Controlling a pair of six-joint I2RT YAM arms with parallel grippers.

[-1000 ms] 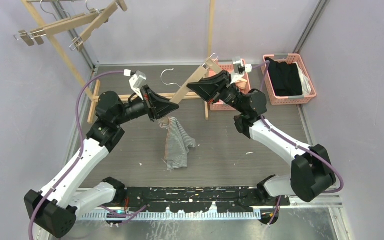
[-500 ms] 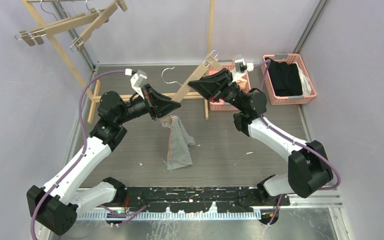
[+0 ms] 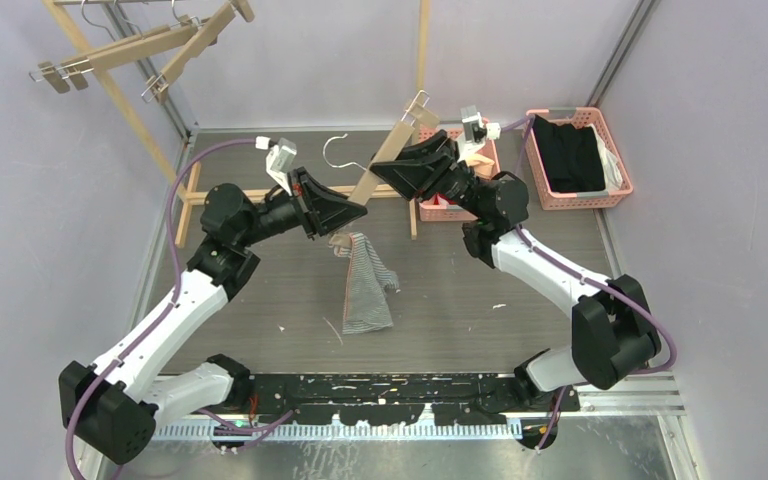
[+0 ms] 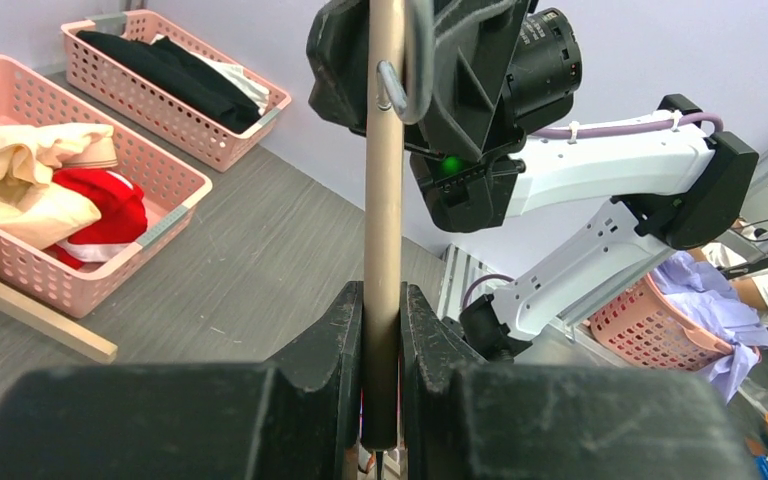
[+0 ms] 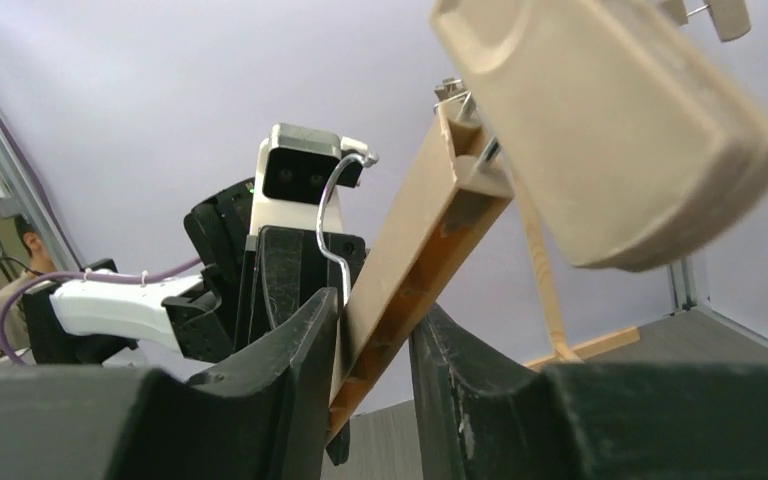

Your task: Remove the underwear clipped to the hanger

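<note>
Holding one tilted hanger (image 3: 392, 145) with the left gripper, the right one open around it.
Reaches up and inward with each arm, wrists facing each other; pinches the bar's lower end with the left gripper (image 4: 382, 300); has the right gripper open around the same bar higher up; pinstriped boxer briefs (image 3: 365, 285) hanging below the lower end, hem seemingly touching the table (image 3: 480, 300); red piece (image 4: 100, 215) and beige piece (image 4: 45, 160) in the pink basket (image 4: 165, 225).

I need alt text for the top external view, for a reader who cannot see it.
The left gripper holds a tilted wooden hanger above a grey table by its lower end, the right gripper open around it. Striped boxer briefs hang from that end.
</note>
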